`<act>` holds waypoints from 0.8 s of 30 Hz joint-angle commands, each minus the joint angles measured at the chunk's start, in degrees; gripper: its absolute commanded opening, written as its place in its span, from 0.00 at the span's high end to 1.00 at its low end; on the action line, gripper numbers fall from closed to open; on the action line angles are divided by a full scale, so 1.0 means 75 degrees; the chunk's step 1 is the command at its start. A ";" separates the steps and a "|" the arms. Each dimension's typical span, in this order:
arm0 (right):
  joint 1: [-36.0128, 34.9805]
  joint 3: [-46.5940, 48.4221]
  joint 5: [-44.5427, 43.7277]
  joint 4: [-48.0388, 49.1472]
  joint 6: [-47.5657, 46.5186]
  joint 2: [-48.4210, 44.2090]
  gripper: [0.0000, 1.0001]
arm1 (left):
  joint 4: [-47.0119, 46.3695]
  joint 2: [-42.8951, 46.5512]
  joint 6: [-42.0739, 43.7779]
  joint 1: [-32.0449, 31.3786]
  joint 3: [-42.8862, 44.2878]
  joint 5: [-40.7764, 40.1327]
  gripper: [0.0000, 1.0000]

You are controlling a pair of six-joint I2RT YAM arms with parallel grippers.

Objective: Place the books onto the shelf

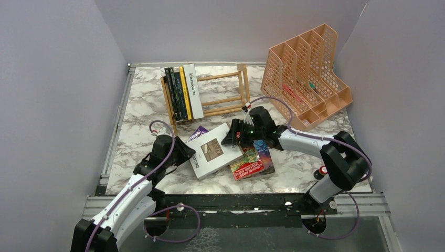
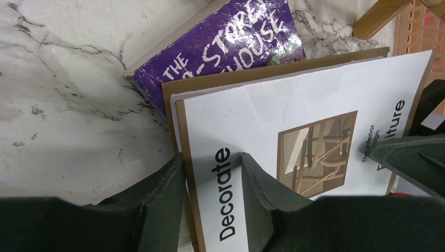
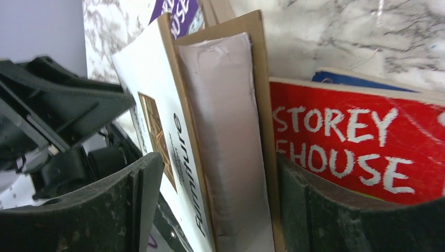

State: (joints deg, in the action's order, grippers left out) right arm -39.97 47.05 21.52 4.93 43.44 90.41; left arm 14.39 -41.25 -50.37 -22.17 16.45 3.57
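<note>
Marble tabletop (image 1: 137,107) bears the Decorate book (image 1: 214,152); left gripper (image 2: 212,178) seemingly pinches its spine, right gripper (image 3: 215,181), wide open, straddles the opposite edge.

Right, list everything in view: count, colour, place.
Shelf: one, light wood, back centre.
Shelved books: about five, dark, yellow and white, upright at the shelf's left end.
White book: one, white, mid table, over the purple book.
Purple book: one, purple, partly under the white book.
Red book: one, red, right of the white book.
Blue book: one, blue, against the red book's right side.
Organiser: one, peach, back right.
Table: one, grey-veined white marble, under everything.
Left gripper: one, black, closed on the white book's spine edge.
Right gripper: one, black, open, straddling the white book's opposite edge.
</note>
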 commanded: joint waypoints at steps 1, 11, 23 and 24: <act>-0.0118 -0.0145 0.1504 0.0755 -0.0063 0.0062 0.29 | 0.0262 -0.0180 0.0070 0.0003 -0.0232 -0.0215 0.61; -0.0108 -0.0311 0.1924 0.1232 0.0363 -0.0261 0.64 | 0.0278 -0.0259 0.0113 0.0003 -0.0029 -0.0368 0.62; 0.0112 -0.0408 0.2893 0.1156 -0.0106 -0.1103 0.85 | 0.1817 0.0747 0.0309 0.0003 0.1275 -0.1514 0.33; 0.0112 -0.0419 0.3081 0.1200 -0.0055 -0.1164 0.86 | 0.1942 0.0904 0.0290 0.0003 0.1402 -0.1626 0.31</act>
State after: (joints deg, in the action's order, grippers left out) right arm -39.35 44.60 35.70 9.69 43.72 84.82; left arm 22.94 -38.85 -49.19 -21.89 22.31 -3.03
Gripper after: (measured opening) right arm 0.482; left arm 0.645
